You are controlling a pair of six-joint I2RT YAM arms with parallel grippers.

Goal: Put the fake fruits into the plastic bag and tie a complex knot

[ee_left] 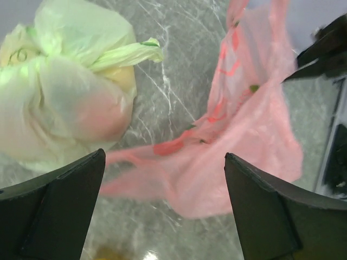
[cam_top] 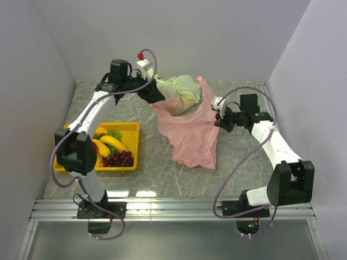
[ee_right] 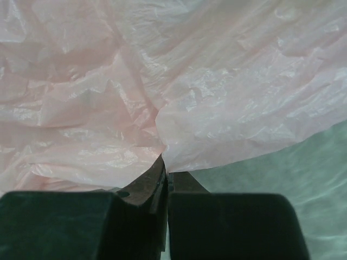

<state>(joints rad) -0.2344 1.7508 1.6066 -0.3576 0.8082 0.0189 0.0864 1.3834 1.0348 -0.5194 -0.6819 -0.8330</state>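
Observation:
The pink plastic bag (cam_top: 191,132) lies spread on the marble table, its top edge lifted. My right gripper (cam_top: 219,124) is shut on the bag's right edge, and the film fills the right wrist view (ee_right: 162,81). My left gripper (cam_top: 155,93) is open and empty, hovering above the bag's left handle loop (ee_left: 162,151). The fake fruits (cam_top: 113,148) lie in the yellow tray: bananas (cam_top: 111,142), a dark purple grape bunch (cam_top: 119,158), a leafy green piece like broccoli and a red strawberry (cam_top: 95,146).
A pale green-and-white knotted bag (cam_top: 181,93) stands at the back, touching the pink bag; it also shows in the left wrist view (ee_left: 70,81). The yellow tray (cam_top: 133,130) sits at the left. Walls enclose the table on three sides.

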